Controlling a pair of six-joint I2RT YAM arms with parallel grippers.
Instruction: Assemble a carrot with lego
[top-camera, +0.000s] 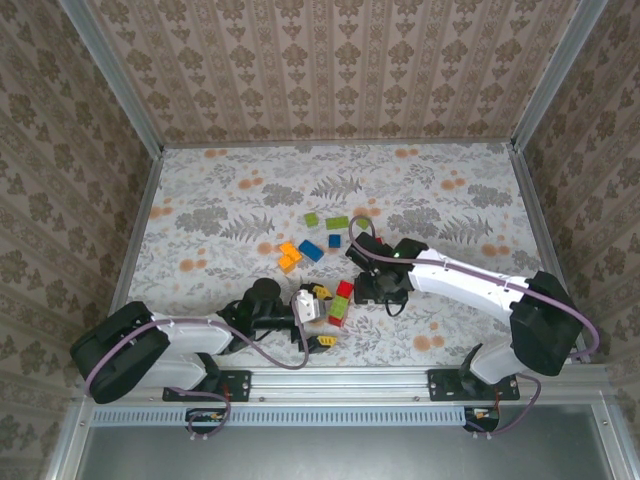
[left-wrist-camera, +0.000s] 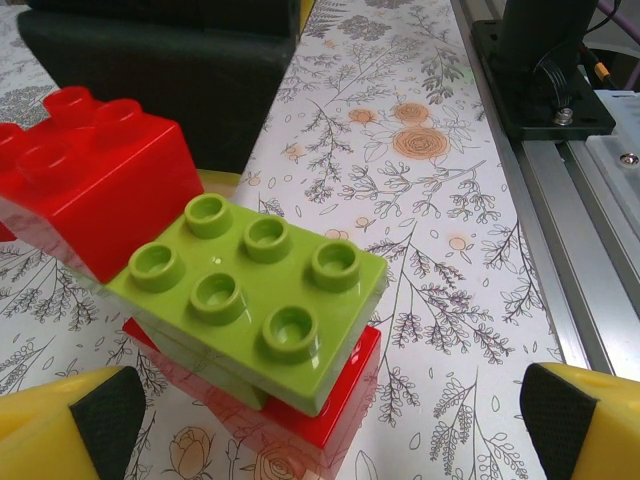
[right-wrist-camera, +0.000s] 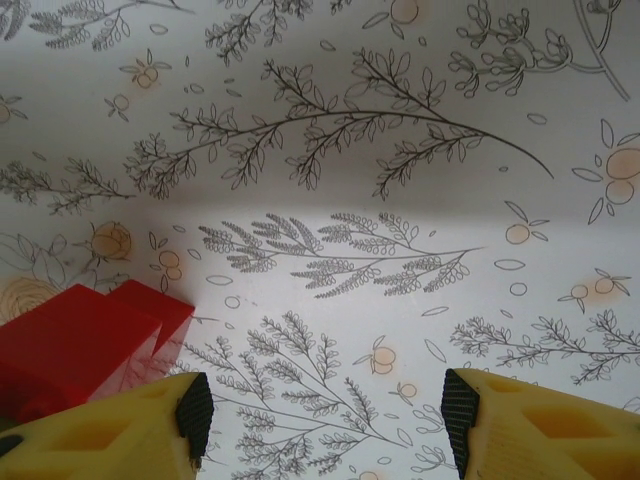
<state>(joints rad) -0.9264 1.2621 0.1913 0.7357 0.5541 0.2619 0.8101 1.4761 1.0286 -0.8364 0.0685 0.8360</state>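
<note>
- Yellow-fingered left gripper (left-wrist-camera: 320, 430): low over table, spread wide before green brick (left-wrist-camera: 250, 300) stacked on red base brick (left-wrist-camera: 345, 395).
- Right gripper (right-wrist-camera: 325, 420): angled down, parted, holding nothing, beside red block (right-wrist-camera: 80, 340).

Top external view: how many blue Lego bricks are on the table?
2. The larger blue brick lies mid-table, right of the orange bricks; the smaller blue brick sits just beyond it to the right. More may be hidden from this camera.
</note>
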